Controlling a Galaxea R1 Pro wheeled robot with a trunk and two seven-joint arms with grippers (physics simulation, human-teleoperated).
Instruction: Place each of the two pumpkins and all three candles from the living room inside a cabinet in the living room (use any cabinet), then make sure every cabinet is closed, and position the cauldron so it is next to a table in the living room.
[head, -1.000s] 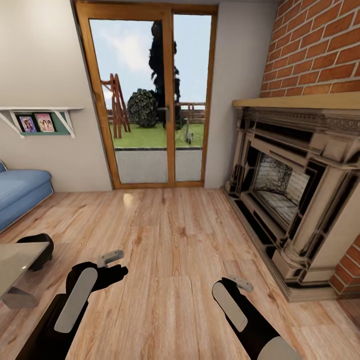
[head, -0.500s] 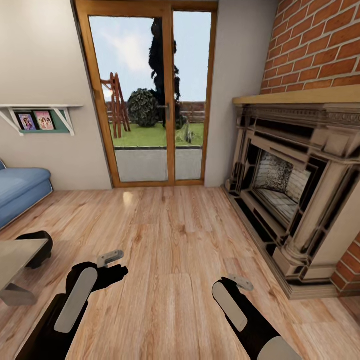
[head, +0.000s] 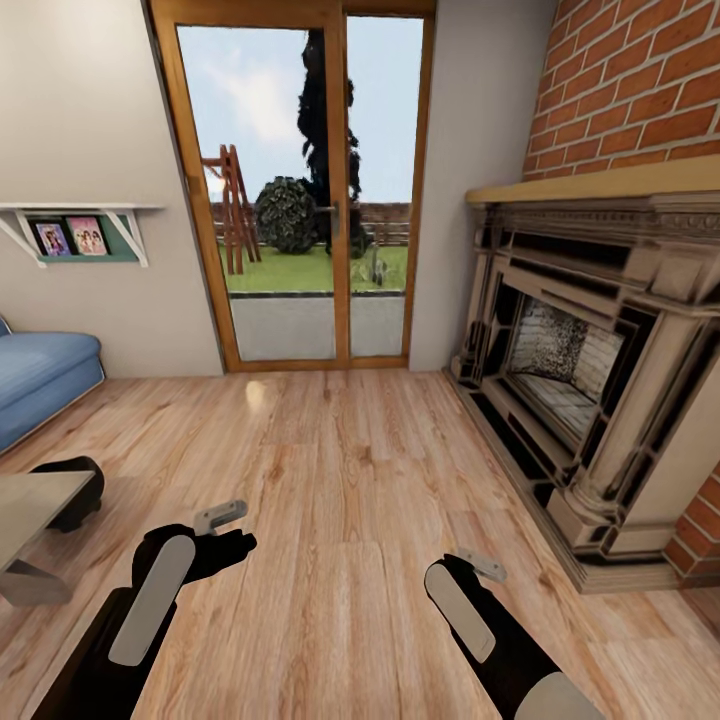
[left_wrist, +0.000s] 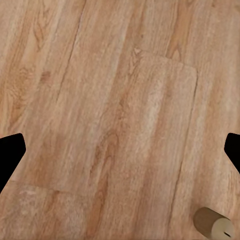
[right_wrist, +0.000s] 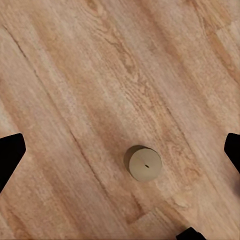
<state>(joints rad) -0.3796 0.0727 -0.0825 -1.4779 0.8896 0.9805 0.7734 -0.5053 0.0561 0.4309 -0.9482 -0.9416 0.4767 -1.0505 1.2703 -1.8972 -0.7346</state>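
**Robot in the living room, both claws empty over the wood floor**

In the head view, a pale plank wood floor (head: 340, 480) is seen running to a wood-framed glass patio door (head: 295, 190) with a garden behind it. An ornate stone fireplace (head: 590, 380) under a red brick wall (head: 640, 90) is placed at the right. A blue sofa (head: 40, 375) and a white wall shelf holding framed pictures (head: 75, 235) are found at the left, with a grey table corner (head: 30, 505) in front of a black rounded object (head: 75, 490), too cut off to name.

The left gripper (head: 222, 516) and the right gripper (head: 482, 566) are held low over the floor, nothing between the fingers; in both wrist views the fingertips are spread to opposite edges. A short beige cylindrical candle (right_wrist: 143, 163) is seen standing upright on the floor between the right fingertips, untouched. A similar beige cylinder (left_wrist: 214, 223) is seen at the edge of the left wrist view.
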